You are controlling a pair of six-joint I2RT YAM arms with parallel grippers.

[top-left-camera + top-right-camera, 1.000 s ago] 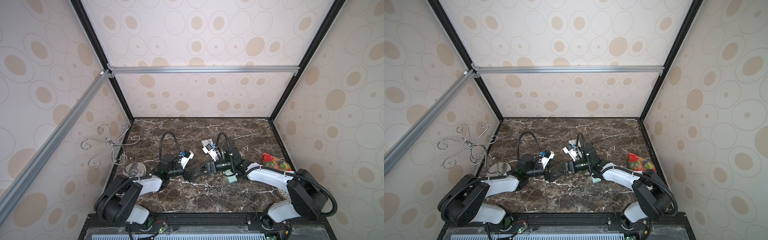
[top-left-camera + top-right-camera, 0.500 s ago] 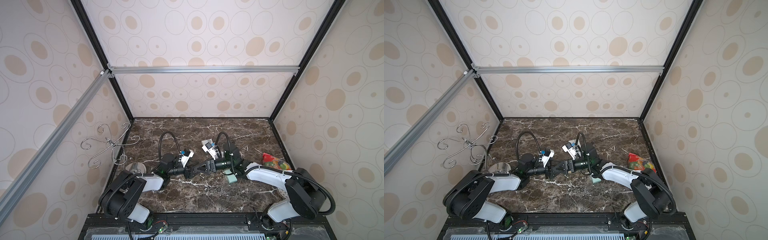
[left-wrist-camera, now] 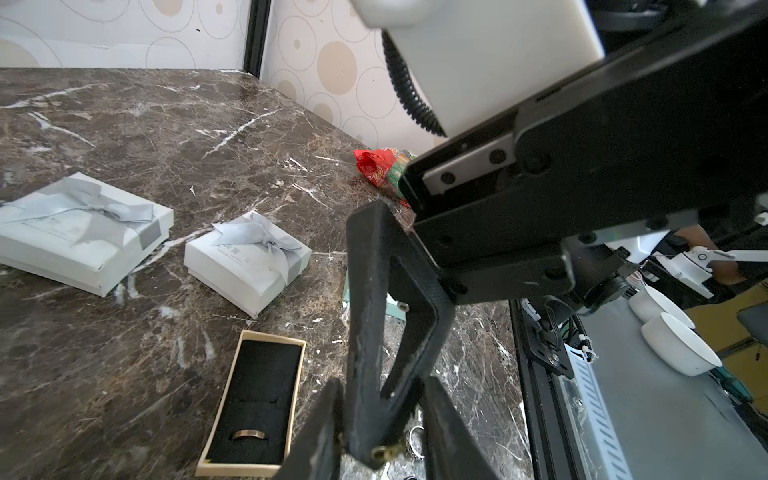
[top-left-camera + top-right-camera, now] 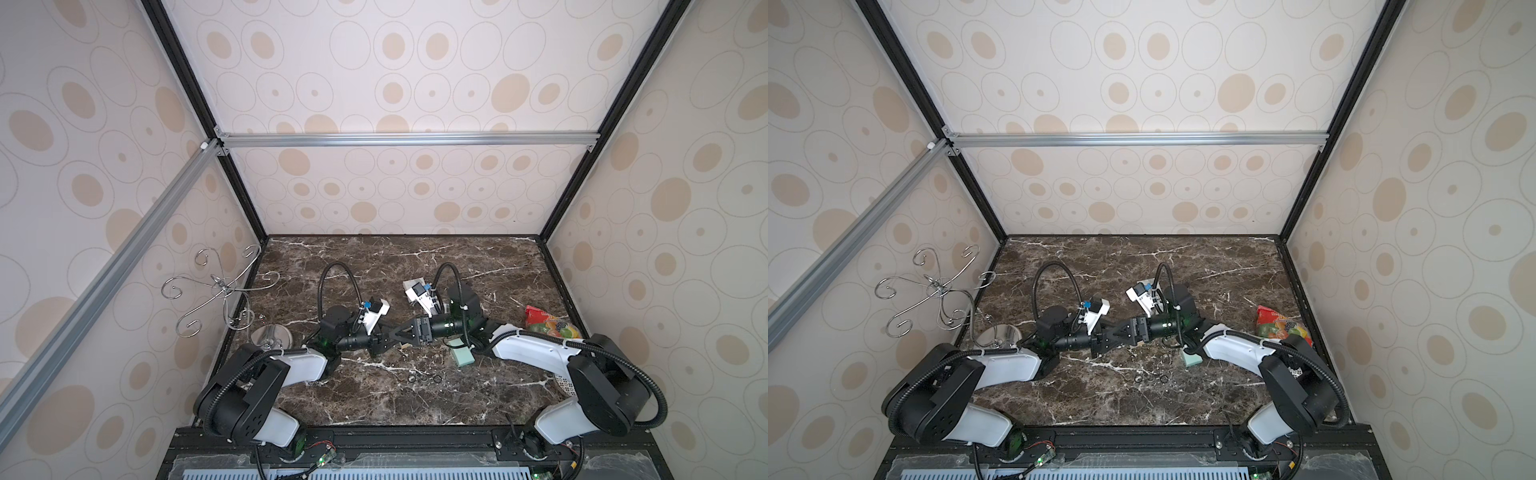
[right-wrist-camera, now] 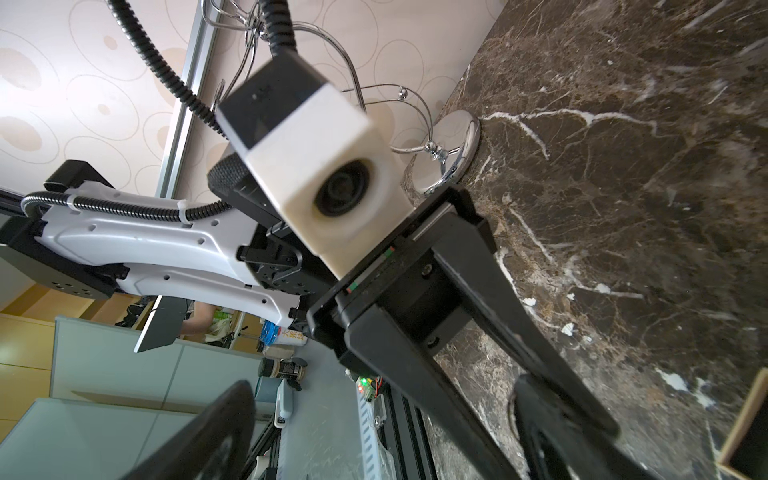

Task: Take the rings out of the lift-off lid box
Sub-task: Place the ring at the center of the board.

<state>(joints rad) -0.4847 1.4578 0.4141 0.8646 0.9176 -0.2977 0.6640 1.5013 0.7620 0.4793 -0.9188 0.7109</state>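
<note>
The left gripper (image 3: 382, 446) holds its jaws close together, flanking one finger (image 3: 370, 332) of the right gripper (image 5: 378, 386), whose jaws spread wide. One ring (image 3: 248, 434) lies in the open box (image 3: 266, 365), lower left of the left wrist view. Three rings (image 4: 424, 379) (image 4: 1149, 379) lie on the marble (image 4: 374, 399), low centre in both top views.

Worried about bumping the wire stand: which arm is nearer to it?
Left. The left arm lies just beside the stand's base; the right arm is on the opposite side, by the snack bag.
</note>
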